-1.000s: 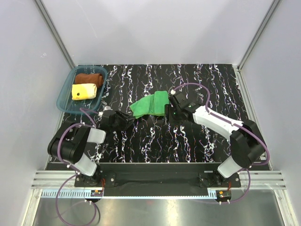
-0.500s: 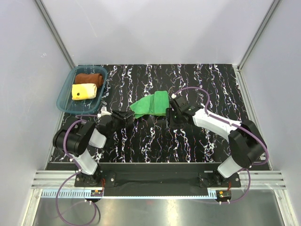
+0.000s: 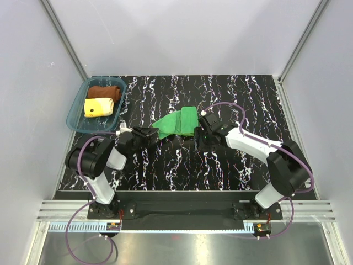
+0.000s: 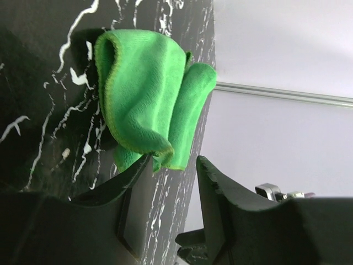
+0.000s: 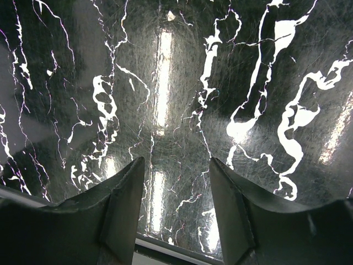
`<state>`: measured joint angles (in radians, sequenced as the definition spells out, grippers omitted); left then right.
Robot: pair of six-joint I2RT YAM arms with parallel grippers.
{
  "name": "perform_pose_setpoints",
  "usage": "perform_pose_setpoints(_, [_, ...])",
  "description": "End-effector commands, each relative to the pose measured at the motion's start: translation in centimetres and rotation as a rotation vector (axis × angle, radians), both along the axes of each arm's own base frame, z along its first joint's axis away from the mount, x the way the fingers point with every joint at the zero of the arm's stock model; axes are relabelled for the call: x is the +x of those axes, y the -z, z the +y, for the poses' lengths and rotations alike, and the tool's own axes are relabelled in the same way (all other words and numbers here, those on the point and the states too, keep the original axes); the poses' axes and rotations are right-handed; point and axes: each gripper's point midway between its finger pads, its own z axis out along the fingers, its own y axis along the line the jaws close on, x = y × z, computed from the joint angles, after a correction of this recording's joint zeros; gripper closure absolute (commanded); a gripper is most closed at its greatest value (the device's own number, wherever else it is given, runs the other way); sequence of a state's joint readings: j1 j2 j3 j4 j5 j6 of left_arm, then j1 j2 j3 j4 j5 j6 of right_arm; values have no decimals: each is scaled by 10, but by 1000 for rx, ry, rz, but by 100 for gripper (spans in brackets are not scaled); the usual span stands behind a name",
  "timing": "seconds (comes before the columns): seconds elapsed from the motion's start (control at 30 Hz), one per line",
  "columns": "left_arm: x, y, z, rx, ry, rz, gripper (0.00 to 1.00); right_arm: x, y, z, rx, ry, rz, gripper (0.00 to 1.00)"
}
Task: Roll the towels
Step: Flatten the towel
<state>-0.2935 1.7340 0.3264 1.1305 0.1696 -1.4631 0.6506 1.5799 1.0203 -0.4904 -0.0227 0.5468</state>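
Note:
A bright green towel lies loosely folded and bunched near the middle of the black marbled table. My left gripper is at the towel's left end. In the left wrist view the green towel hangs just past the fingertips of the left gripper, which is open with an empty gap. My right gripper sits at the towel's right end. In its wrist view the right gripper is open over bare table, with no towel in sight. A rust-brown towel and a pale yellow towel lie rolled in the tray.
A translucent teal tray stands at the table's far left corner against the left wall. White enclosure walls and metal frame posts ring the table. Purple cables loop off both arms.
My left gripper has moved slightly forward, still at the green towel's left end, with its jaws a little narrower. The right gripper has barely shifted.

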Motion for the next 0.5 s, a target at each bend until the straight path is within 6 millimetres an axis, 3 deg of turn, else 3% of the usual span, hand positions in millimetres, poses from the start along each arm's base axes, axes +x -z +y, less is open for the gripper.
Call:
perform_pose_setpoints(0.0, [13,-11,-1,-17,-13,-53,58,5,-4,5,25,-8,-19,43])
perform_pose_setpoints(0.27, [13,-5,-7,-27,24,-46,63,3,2,4,15,-12,-9,43])
perform_pose_setpoints(0.4, [14,-6,-12,-27,54,-65,86,2,5,5,15,-13,-1,43])
perform_pose_setpoints(0.47, [16,-10,-15,-32,71,-85,92,3,5,4,14,-12,-2,43])
